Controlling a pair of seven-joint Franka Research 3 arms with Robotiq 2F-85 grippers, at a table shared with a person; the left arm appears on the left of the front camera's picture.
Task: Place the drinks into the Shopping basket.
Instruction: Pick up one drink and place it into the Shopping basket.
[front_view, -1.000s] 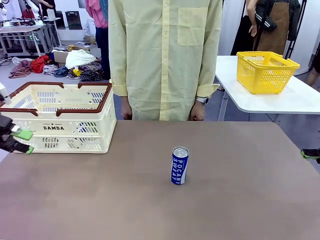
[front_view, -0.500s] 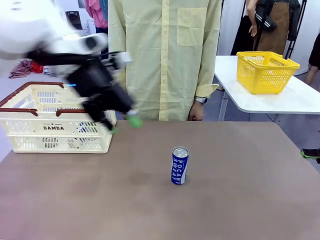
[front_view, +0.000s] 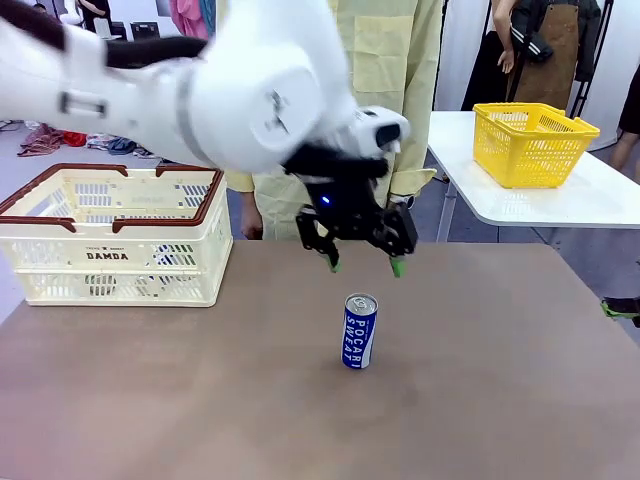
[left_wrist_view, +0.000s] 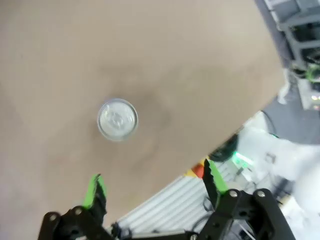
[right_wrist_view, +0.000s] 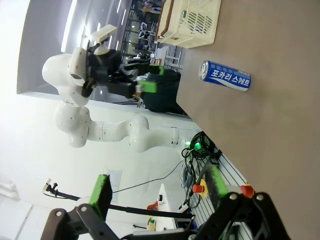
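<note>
The cream-white slotted plastic basket (front_view: 115, 245) is seen at the table's far left. The left gripper (front_view: 362, 265) is held open and empty, just above and beyond the upright blue slim metal can (front_view: 359, 331) at mid-table.

Can (front_view: 359, 331) stands right of basket (front_view: 118, 252).

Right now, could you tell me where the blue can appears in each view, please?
Front: blue can upright at table centre, below the left gripper.
Left wrist: silver top from above, left of centre.
Right wrist: upper right, sideways in picture.
Shared landmark: the brown table.
</note>
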